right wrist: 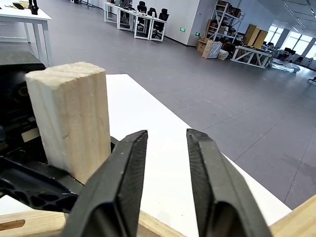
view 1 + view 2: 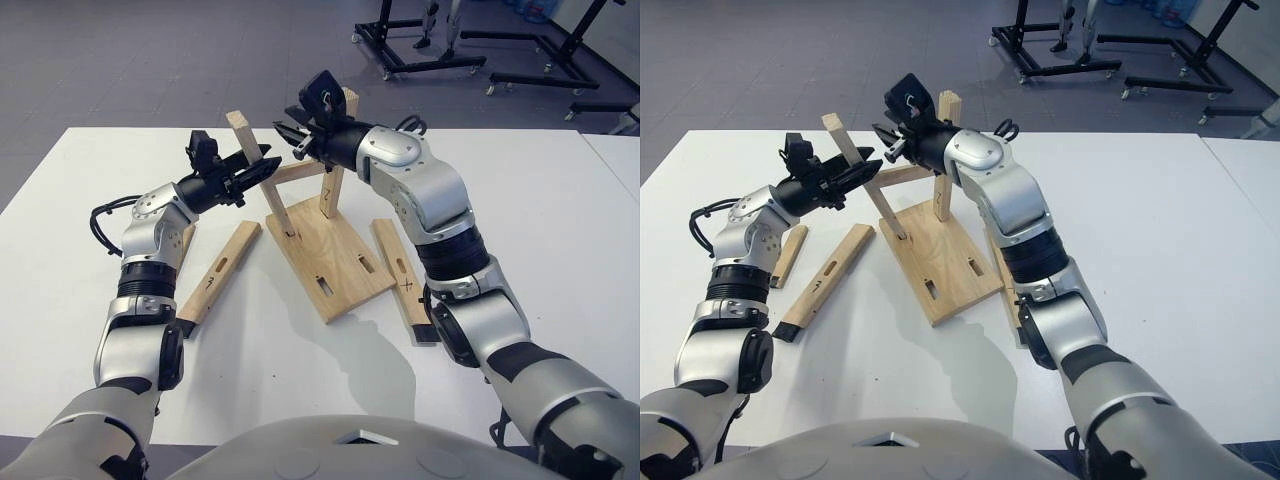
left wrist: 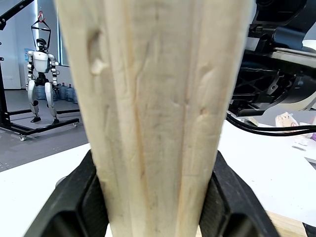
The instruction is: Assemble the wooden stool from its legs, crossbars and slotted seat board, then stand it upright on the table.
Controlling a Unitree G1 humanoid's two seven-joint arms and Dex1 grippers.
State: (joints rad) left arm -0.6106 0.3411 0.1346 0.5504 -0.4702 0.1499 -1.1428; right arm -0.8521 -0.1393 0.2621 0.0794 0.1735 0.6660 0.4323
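Observation:
The slotted seat board (image 2: 335, 262) lies flat mid-table. Two legs stand in it: a left leg (image 2: 256, 160) that leans, and a right leg (image 2: 336, 165) farther back. A crossbar (image 2: 300, 171) runs between them. My left gripper (image 2: 266, 166) is shut on the leaning leg about halfway up; in the left wrist view its fingers (image 3: 81, 195) press both sides of the wood (image 3: 153, 98). My right gripper (image 2: 286, 132) hangs open just beside the top of that leg (image 1: 69, 123), above the crossbar, holding nothing.
A loose slotted bar (image 2: 220, 270) lies left of the seat board and another (image 2: 400, 272) lies at its right, by my right forearm. A short piece (image 2: 790, 254) rests beside my left arm. Bare white table (image 2: 560, 220) stretches to the right.

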